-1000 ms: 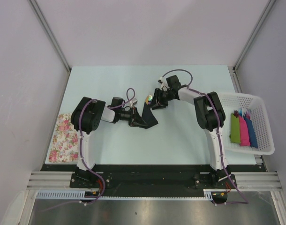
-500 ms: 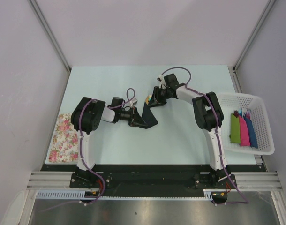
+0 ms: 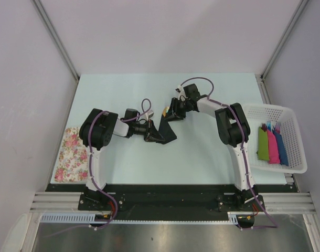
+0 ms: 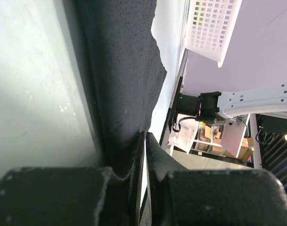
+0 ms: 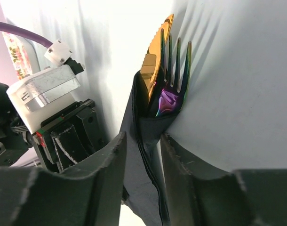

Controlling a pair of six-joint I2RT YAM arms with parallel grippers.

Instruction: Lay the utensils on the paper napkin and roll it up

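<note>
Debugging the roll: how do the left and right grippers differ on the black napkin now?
The left gripper is nearly shut, pinching a thin edge of the paper napkin; the right gripper stands wider, straddling its folded part, squeeze unclear. At the right gripper the utensils, fork tines and a serrated blade, poke out; at the left gripper only napkin shows. Shared: both work the same napkin.

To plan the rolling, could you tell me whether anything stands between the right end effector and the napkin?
Nothing visible does: the napkin, utensils tucked inside, sits directly between the fingers of the right end effector.
</note>
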